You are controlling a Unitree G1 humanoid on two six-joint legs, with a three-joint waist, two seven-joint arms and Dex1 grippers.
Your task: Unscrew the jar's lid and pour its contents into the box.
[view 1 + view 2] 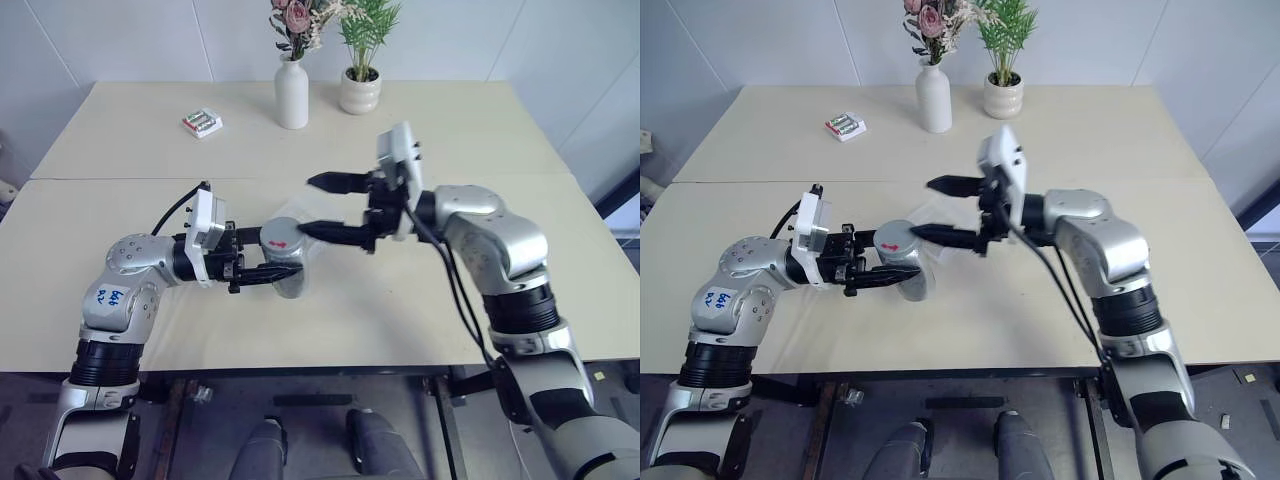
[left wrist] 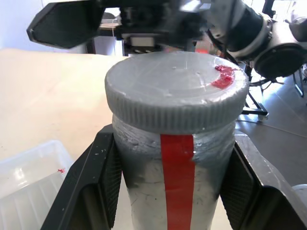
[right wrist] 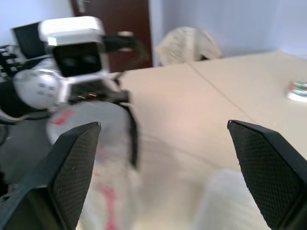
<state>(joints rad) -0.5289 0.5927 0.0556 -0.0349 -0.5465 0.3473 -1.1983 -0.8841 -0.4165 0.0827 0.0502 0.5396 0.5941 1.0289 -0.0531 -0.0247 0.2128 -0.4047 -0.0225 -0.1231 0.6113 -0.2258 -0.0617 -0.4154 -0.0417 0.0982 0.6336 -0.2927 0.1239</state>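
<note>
One jar point(image 1: 287, 268) is sitting clamped in the left gripper point(image 1: 262, 272) above the table point(image 1: 120, 200), its single lid point(image 2: 176, 88) on. One right gripper point(image 1: 330, 208) is hovering just beside the lid, fingers wide apart. One clear box point(image 2: 26, 187) is lying behind the jar.

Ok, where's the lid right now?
The lid sits on the jar near the table's front middle, in the head views. The left claw grips the jar; the open right claw is just right of it.
</note>
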